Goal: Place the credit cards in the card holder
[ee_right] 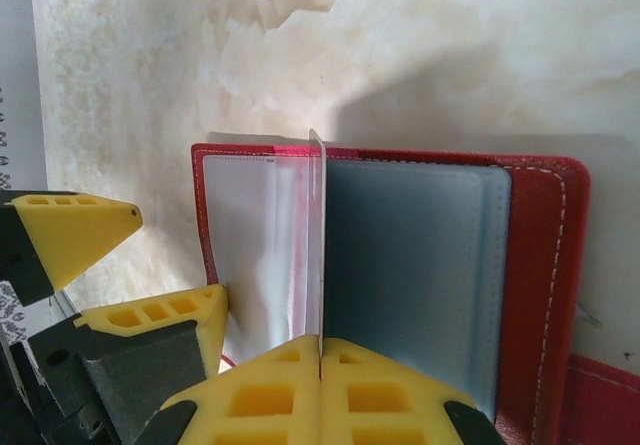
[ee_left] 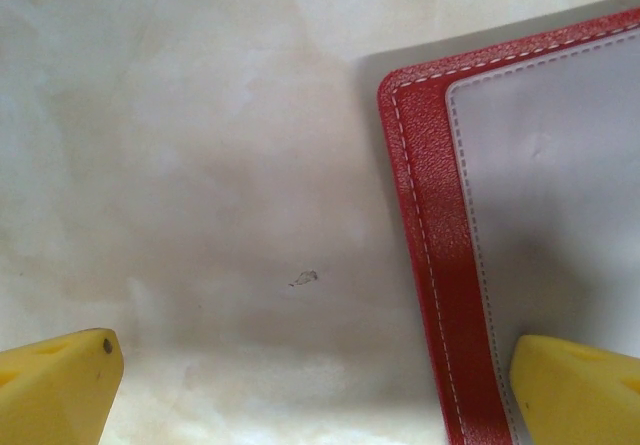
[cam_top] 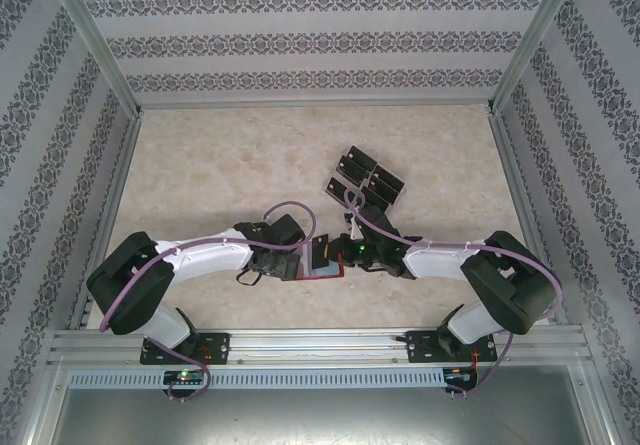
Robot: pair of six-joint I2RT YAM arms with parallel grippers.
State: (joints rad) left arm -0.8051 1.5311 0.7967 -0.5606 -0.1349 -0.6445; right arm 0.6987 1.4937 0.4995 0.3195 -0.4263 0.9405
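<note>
Overhead and close wrist views share card holder (ee_right: pixel 545 265).

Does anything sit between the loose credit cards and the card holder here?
Only the right arm's own wrist and cable, lying between the credit cards and the open card holder. No other object lies on that stretch of table. The right tool is shut on a thin upright sheet at the holder's fold.

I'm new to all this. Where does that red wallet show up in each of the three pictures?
Top external: the card holder lies open a little below the picture's centre.
Left wrist: its red stitched corner sits on the right side.
Right wrist: it lies open across the centre and right.
Shared landmark: the pale marbled table top under it in every view.
</note>
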